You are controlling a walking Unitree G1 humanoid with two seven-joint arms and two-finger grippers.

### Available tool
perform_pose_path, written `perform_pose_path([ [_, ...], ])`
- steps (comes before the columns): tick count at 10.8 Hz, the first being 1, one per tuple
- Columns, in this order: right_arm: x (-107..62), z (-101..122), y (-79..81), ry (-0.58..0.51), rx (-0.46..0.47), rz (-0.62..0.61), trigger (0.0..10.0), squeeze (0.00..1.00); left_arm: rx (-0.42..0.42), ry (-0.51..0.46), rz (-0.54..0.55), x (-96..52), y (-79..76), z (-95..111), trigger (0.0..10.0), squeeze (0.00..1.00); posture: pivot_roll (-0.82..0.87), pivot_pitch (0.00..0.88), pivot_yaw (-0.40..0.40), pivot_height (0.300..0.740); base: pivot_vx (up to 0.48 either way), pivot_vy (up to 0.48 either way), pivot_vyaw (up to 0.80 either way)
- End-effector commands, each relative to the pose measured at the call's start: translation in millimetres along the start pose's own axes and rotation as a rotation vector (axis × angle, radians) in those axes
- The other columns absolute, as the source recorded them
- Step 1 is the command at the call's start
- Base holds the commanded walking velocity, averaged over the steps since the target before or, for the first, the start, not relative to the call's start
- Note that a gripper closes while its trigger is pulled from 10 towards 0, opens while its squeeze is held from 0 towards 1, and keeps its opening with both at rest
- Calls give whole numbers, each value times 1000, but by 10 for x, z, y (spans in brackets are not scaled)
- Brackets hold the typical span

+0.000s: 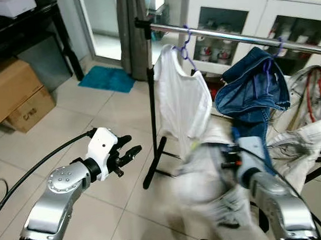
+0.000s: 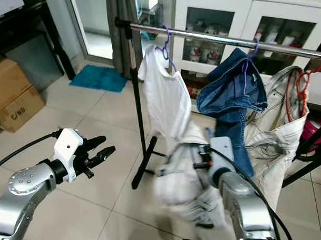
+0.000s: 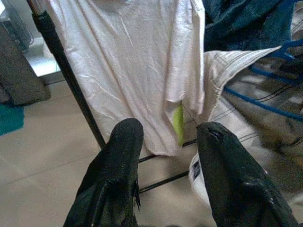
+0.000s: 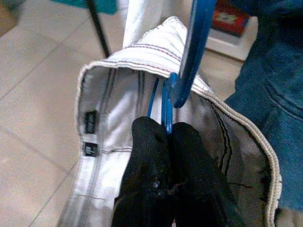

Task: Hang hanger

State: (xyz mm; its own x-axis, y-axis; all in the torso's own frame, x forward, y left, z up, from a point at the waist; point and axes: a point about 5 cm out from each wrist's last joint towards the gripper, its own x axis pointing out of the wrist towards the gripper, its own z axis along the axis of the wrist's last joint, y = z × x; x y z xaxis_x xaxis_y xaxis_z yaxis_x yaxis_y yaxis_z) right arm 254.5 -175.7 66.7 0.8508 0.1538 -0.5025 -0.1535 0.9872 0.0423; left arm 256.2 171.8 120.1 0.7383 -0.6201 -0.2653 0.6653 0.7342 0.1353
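1. Left gripper [image 1: 129, 152]: one, fingers apart, empty, left of the rack pole.
2. Clothes rail [image 1: 237, 38]: one, carrying one white T-shirt [image 1: 183, 101] and one pair of blue jeans [image 1: 252, 90], each on a purple hanger.
3. Right gripper [image 4: 166, 135]: one, clamped on one blue hanger [image 4: 189, 61] bearing white trousers [image 4: 113, 99], below the rail.

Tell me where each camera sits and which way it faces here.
Left eye: on the head, looking forward and down at the rail with white shirt and jeans; both arms show.
Right eye: same scene, stereo twin.
Left wrist: along the open left gripper toward the shirt.
Right wrist: along the right gripper, shut on the blue hanger carrying a pale garment.
Shared: shirt and black pole.
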Motion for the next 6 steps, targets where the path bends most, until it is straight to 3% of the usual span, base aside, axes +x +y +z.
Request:
perform_pose_path([
  [1, -13, 214, 96, -88, -19, 62, 10000, 0, -1, -3, 1, -46, 11, 20, 10000, 0, -6, 108, 9, 740, 0, 0, 0],
  [4, -5, 359, 347, -163, -54, 264, 10000, 0, -3, 9, -2, -105, -36, 8, 10000, 0, 8, 127, -2, 740, 0, 0, 0],
  [6, -7, 374, 383, -167, -78, 297, 10000, 0, -2, 11, 1, -107, -35, 3, 10000, 0, 4, 118, -8, 740, 0, 0, 0],
])
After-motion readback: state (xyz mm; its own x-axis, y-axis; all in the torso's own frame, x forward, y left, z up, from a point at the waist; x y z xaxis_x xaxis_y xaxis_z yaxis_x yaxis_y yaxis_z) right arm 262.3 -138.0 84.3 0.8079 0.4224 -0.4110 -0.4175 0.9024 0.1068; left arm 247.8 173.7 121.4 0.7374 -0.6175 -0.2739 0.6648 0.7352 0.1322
